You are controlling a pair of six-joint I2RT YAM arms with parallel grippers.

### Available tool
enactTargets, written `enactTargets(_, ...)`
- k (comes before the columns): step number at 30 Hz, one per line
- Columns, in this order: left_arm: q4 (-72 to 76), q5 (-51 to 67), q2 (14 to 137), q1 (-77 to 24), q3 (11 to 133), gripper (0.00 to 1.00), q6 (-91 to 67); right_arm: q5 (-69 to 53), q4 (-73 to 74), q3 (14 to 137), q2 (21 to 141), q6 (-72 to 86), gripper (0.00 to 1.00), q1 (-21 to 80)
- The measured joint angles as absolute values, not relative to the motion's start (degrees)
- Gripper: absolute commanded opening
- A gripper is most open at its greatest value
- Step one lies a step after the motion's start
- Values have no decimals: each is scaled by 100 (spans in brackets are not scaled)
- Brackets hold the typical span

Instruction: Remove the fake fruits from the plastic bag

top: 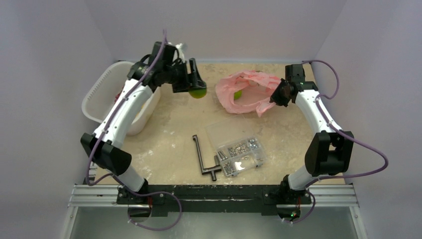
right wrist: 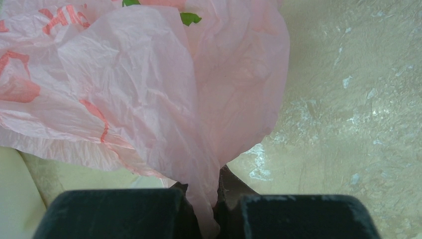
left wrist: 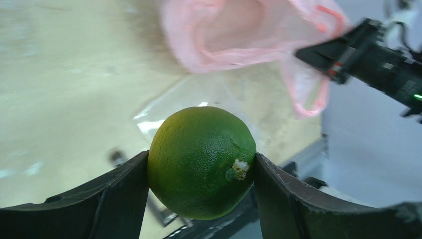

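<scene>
My left gripper [top: 196, 88] is shut on a green lime [top: 198, 92] and holds it in the air between the white basket and the bag; the lime [left wrist: 201, 162] fills the gap between the fingers [left wrist: 119, 199] in the left wrist view. The pink plastic bag [top: 246, 90] lies open at the back middle of the table, with another green fruit [top: 238, 94] showing inside. My right gripper [top: 276, 95] is shut on the bag's right edge; the film [right wrist: 149, 94] is pinched between its jaws. The bag also shows in the left wrist view [left wrist: 234, 35].
A white basket [top: 102, 94] stands at the back left under the left arm. A clear compartment box [top: 236, 147] with metal screws sits at the front middle, with a black metal tool [top: 204, 157] beside it.
</scene>
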State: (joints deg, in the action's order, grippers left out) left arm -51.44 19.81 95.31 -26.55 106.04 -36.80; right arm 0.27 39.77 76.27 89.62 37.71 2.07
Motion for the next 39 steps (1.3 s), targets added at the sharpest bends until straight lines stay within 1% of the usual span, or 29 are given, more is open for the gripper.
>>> enactTargets(4, -5839, 1133, 9039, -1984, 10311, 0, -3146, 67, 4163, 7686, 8962, 3634, 0, 209)
enactTargets(9, -6567, -467, 8823, -1210, 10095, 0, -2814, 150, 4348, 7782, 8897, 3465, 0, 209)
enactTargets(17, -6860, -2504, 8794, 25, 9896, 0, -2963, 224, 4580, 7789, 8781, 3245, 0, 213)
enactTargets(22, -6897, -3009, 9139, 674, 9780, 0, -3197, 233, 4633, 7819, 8783, 3170, 0, 213)
enactTargets(26, -6823, -3205, 9682, 836, 9714, 0, -3236, 231, 4668, 7983, 8838, 3140, 0, 213)
enactTargets(31, -6724, -3151, 10300, 934, 9445, 0, -3232, 226, 4659, 8149, 8991, 3122, 0, 213)
enactTargets(34, -6698, -3039, 10464, 1061, 9347, 0, -3227, 226, 4668, 8149, 9026, 3124, 0, 213)
enactTargets(35, -6694, -2982, 10508, 1111, 9314, 4, -3223, 226, 4668, 8149, 9030, 3127, 0, 213)
enactTargets(36, -6692, -2910, 10541, 1166, 9277, 11, -3216, 226, 4668, 8149, 9037, 3127, 0, 213)
enactTargets(39, -6639, -2683, 10554, 1304, 9109, 40, -3188, 226, 4665, 8149, 9039, 3131, 0, 213)
